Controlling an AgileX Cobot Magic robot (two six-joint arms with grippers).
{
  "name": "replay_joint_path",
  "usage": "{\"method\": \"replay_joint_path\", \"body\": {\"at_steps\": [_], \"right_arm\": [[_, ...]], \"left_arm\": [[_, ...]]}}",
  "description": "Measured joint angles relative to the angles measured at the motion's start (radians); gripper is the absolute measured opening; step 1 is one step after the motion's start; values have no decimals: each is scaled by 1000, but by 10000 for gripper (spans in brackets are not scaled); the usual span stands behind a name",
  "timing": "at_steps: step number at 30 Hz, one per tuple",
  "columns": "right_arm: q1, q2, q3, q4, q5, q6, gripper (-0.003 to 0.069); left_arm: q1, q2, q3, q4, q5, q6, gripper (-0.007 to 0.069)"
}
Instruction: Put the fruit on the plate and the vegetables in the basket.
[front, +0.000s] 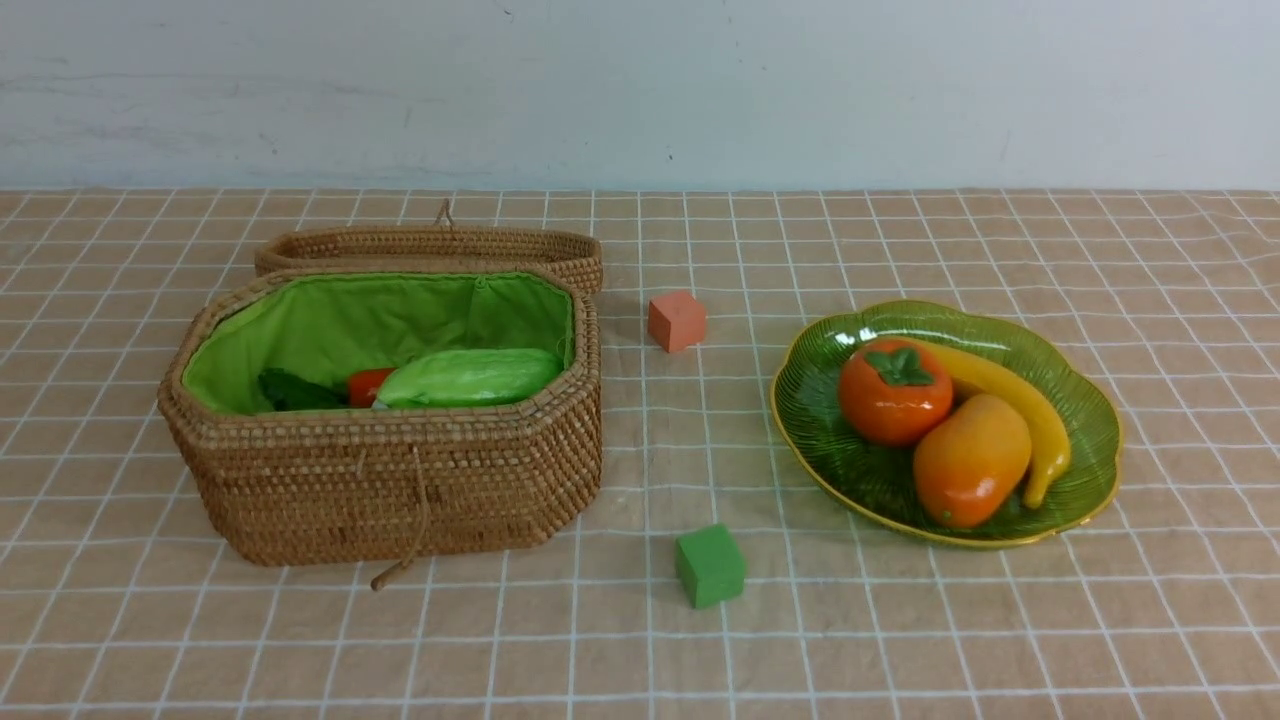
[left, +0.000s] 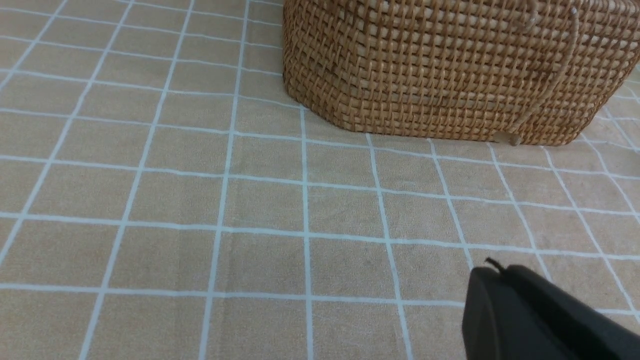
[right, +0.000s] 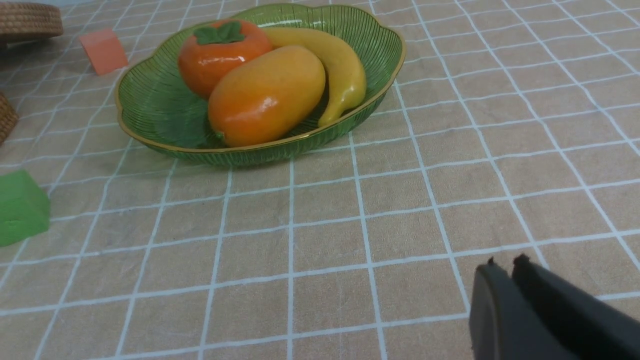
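Your sorting looks finished: the round orange persimmon (front: 894, 392), oval orange-yellow mango (front: 970, 459) and curved yellow banana (front: 1010, 400) lie in the green glass plate (front: 820, 400) toward the tablecloth's right edge. The bumpy light-green cucumber (front: 470, 377) sits in the woven wicker basket (front: 400, 480) toward the left edge, with something orange-red beside it. Nothing seems left to fetch. The left gripper (left: 492, 280) and right gripper (right: 502, 270) hang low over bare cloth, both pinched together and empty.

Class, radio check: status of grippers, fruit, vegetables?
Left gripper shut, right gripper shut, both empty. Fruit on plate. Vegetables in basket. Nothing obstructing.
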Motion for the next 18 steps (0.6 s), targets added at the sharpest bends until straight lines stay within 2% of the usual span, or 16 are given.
{"method": "replay_joint_path", "body": {"at_steps": [18], "right_arm": [[0, 0, 0, 0, 0, 0, 67]], "left_arm": [[0, 0, 0, 0, 0, 0, -8]]}}
